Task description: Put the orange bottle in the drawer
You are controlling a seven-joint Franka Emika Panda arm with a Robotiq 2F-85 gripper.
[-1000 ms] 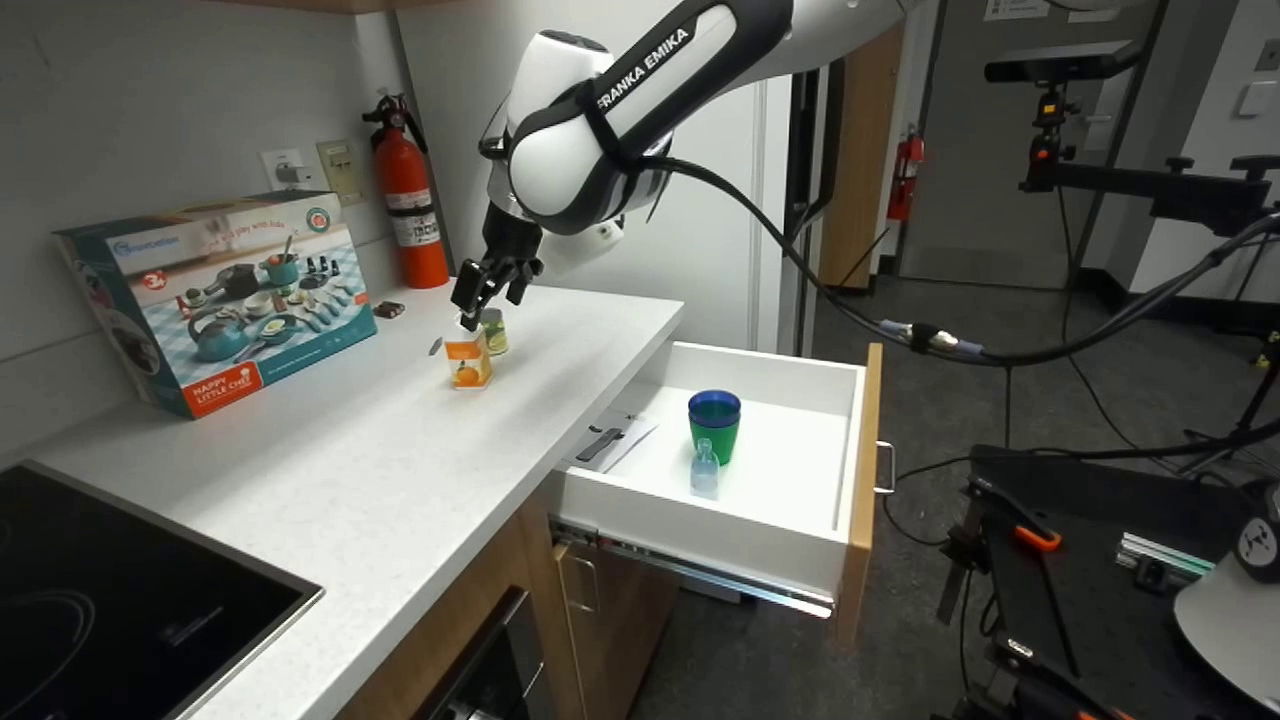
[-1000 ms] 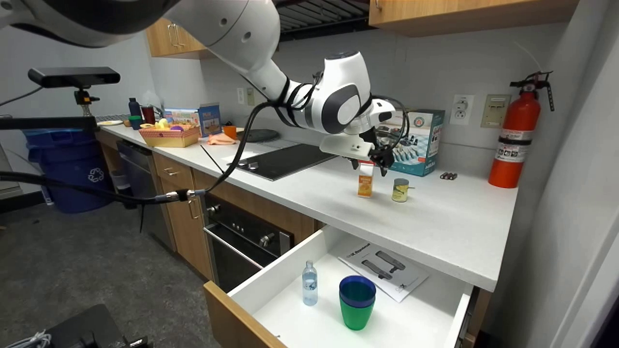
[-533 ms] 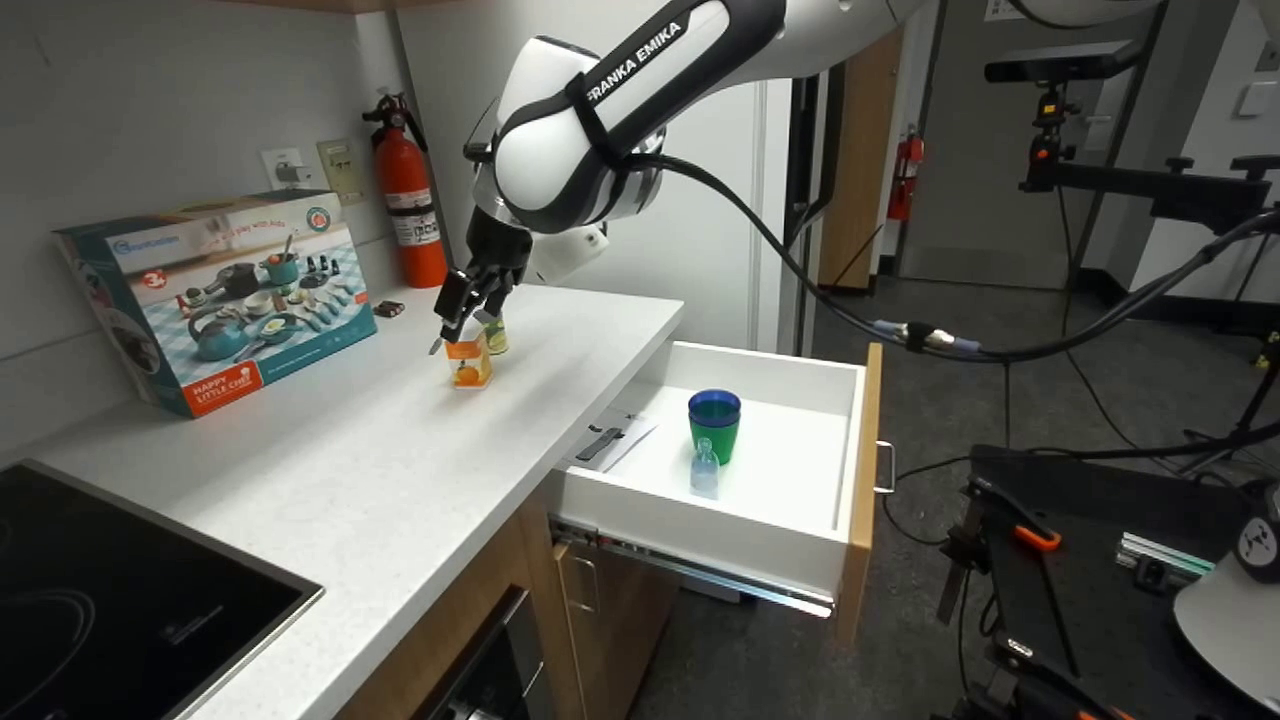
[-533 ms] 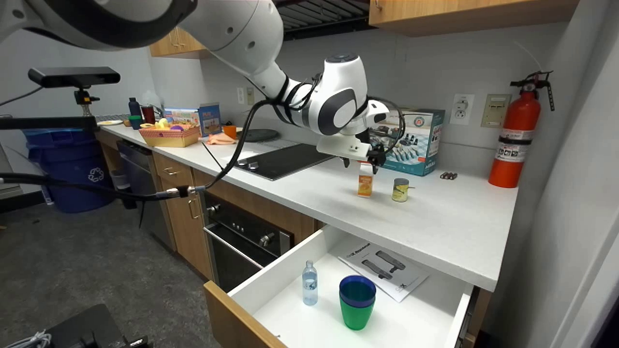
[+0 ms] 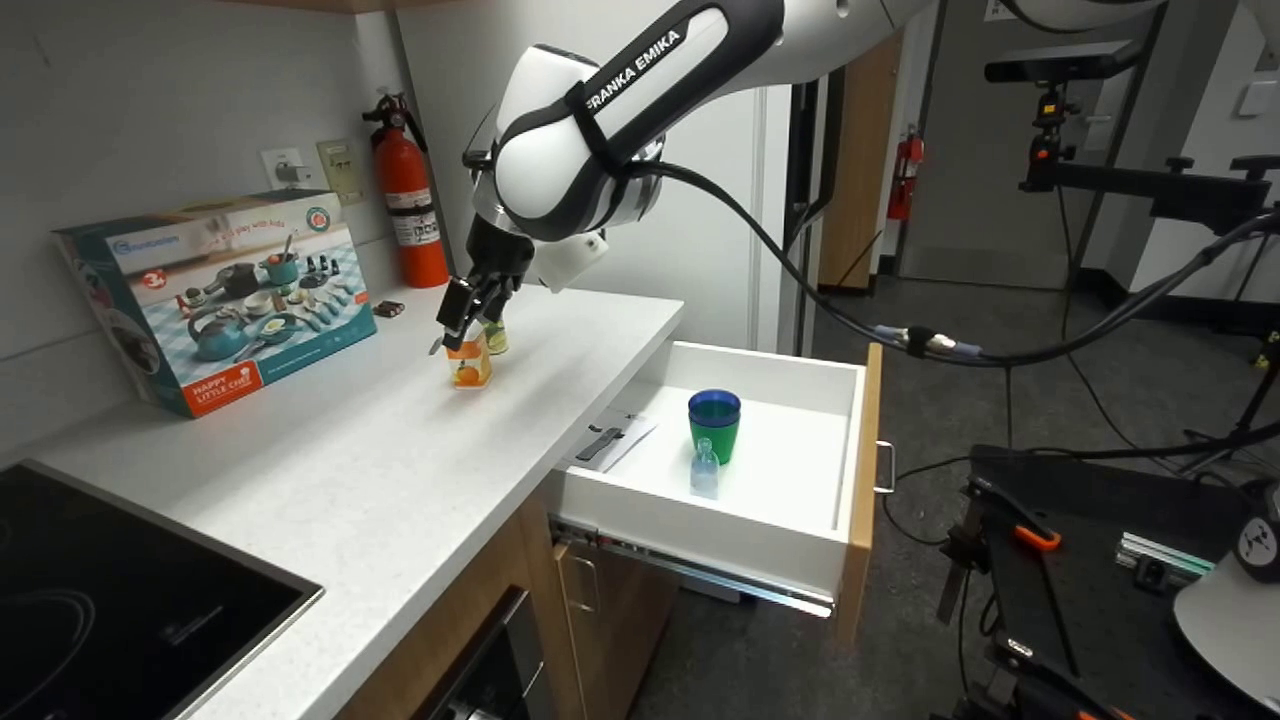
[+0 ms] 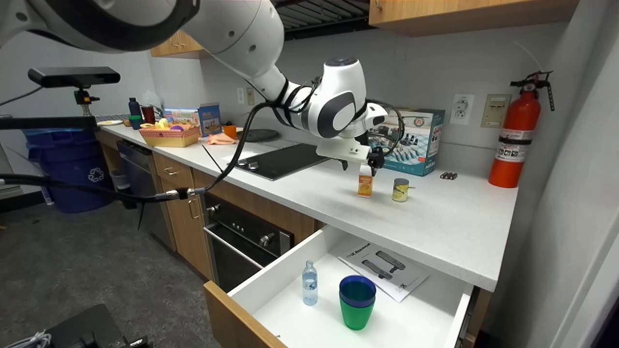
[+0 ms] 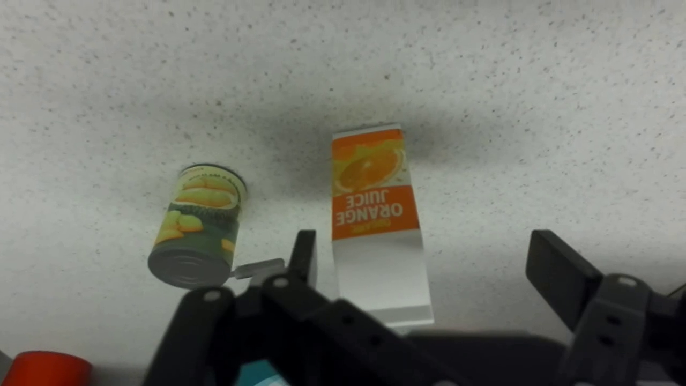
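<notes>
The orange bottle (image 5: 469,365) shows as a small orange juice carton with a white top. It stands upright on the white counter, also in an exterior view (image 6: 365,185) and the wrist view (image 7: 375,209). My gripper (image 5: 472,318) is open just above it, also seen in an exterior view (image 6: 359,167). In the wrist view the fingers of the gripper (image 7: 426,262) are wide apart, with the carton's white top between them, nearer the left finger. No contact shows. The drawer (image 5: 700,515), white inside with a wooden front, is pulled open below the counter, also in an exterior view (image 6: 283,273).
A yellow-green can (image 7: 198,225) stands close beside the carton, on the left in the wrist view. A blue-and-green cup (image 6: 357,304), a clear bottle (image 6: 310,285) and a printed sheet (image 6: 382,270) are in the drawer. A toy box (image 5: 230,300) stands against the wall.
My gripper has moved a little left in both exterior views and slightly lower, over the carton. The carton, the can and the drawer have not moved.
</notes>
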